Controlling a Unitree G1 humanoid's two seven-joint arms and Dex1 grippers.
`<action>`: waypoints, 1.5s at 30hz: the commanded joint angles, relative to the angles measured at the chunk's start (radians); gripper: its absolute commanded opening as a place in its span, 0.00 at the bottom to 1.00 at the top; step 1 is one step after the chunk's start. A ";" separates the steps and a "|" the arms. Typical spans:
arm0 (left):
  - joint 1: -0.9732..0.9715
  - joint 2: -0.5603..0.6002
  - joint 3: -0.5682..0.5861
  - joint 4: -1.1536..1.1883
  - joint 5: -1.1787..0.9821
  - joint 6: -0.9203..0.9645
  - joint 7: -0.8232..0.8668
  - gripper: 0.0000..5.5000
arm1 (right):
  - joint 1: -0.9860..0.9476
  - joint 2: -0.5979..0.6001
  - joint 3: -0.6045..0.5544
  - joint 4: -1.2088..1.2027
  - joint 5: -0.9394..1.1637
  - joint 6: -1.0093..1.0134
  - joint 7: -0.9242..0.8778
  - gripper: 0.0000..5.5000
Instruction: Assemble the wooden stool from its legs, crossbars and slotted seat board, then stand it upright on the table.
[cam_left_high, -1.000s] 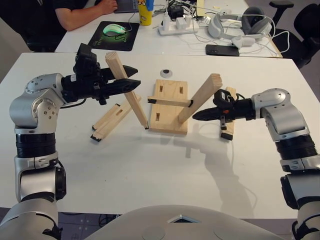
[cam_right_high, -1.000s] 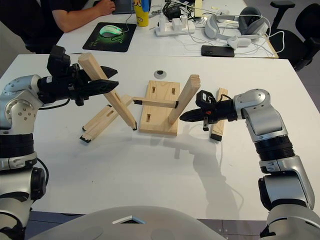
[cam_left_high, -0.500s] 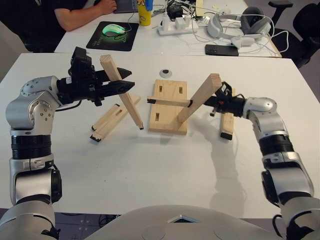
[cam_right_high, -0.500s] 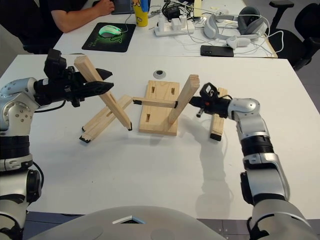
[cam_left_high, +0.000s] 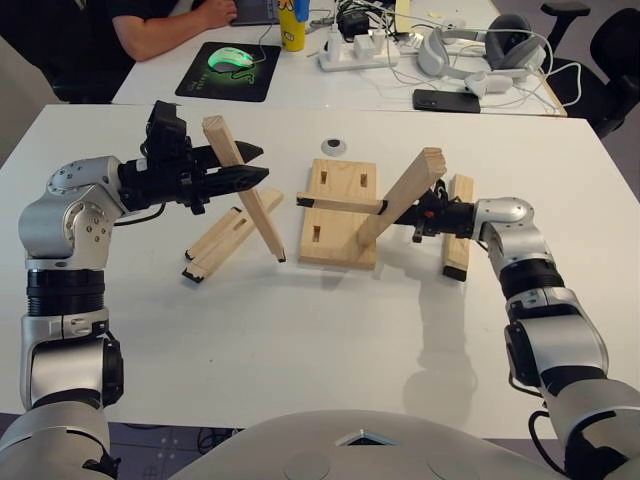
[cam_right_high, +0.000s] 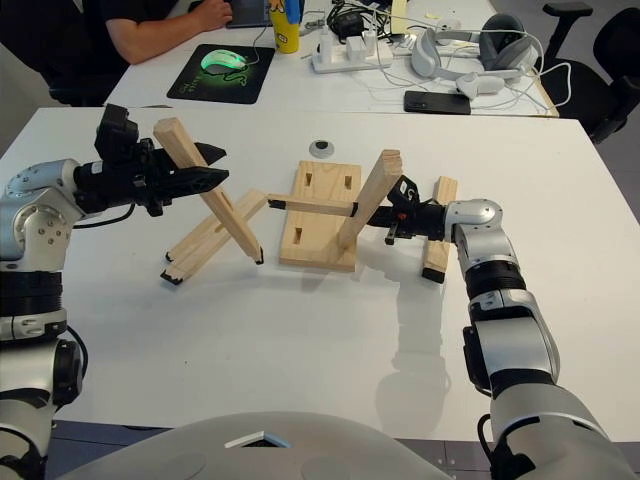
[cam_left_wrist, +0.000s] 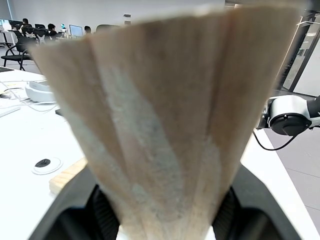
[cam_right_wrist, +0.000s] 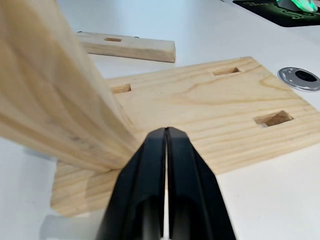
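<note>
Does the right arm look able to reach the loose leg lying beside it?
Probably yes: the loose leg lies close beside the right gripper, nothing on it, and the fingers are shut on nothing.

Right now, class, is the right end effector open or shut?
Shut: on the right end effector the fingers meet with no gap, beside the tilted leg.

- My right hand (cam_left_high: 402, 214) has pulled back in, now against the leaning leg (cam_left_high: 418, 178) (elbow swung inward too).
- My left hand (cam_left_high: 260, 163) drew its held leg (cam_left_high: 263, 225) slightly leftward.
</note>
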 joint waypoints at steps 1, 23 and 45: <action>-0.022 0.015 0.004 0.018 0.007 -0.017 -0.008 0.37 | -0.028 0.022 0.022 0.046 -0.034 -0.042 0.035 0.00; -0.035 0.015 -0.088 0.113 0.216 -0.264 0.015 0.37 | 0.124 0.018 0.086 -0.065 -0.090 -0.046 0.080 0.00; 0.158 -0.168 -0.191 -0.181 0.096 -0.143 0.176 0.37 | 0.340 -0.062 0.121 -0.392 -0.195 0.111 -0.243 0.00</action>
